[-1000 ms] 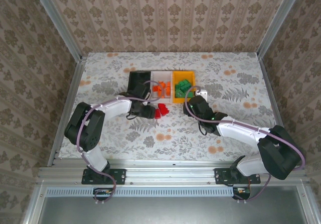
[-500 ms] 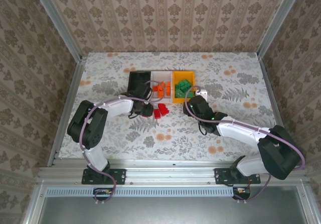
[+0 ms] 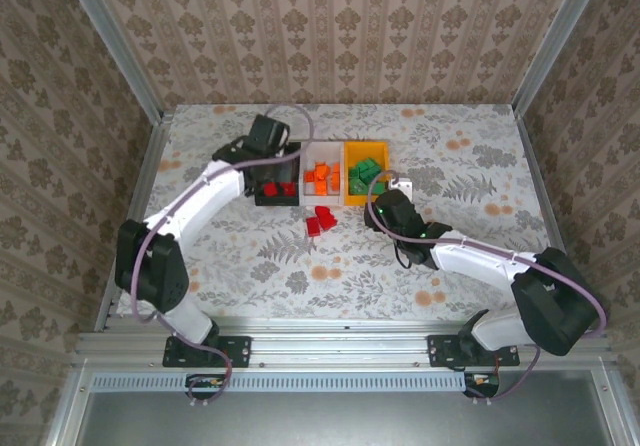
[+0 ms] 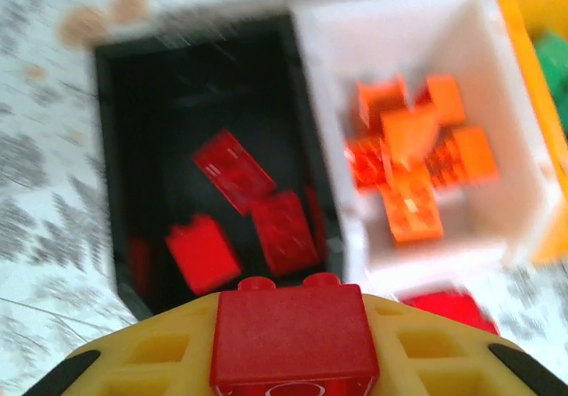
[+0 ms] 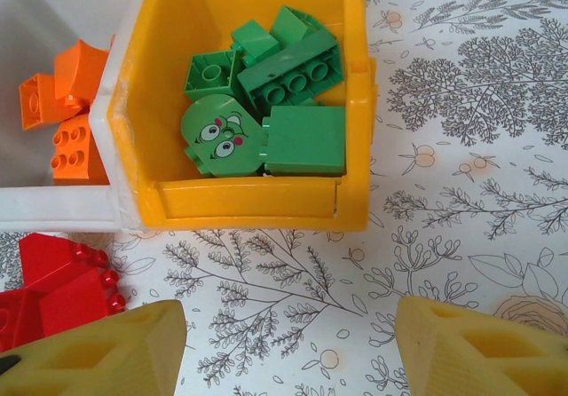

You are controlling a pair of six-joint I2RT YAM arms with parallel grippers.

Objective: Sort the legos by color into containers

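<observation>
gripping a red lego, left fingers blur above the black bin; right fingers gape empty.

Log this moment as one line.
left gripper: holds red brick over black bin | right gripper: open, beside yellow bin | pending: loose red bricks

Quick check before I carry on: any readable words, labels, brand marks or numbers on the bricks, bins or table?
No readable text anywhere.
On the round green lego: a printed cartoon face, no letters.
On the held red lego: a faint mark at its lower edge, too blurred to read.
On the yellow bin: no label.
</observation>
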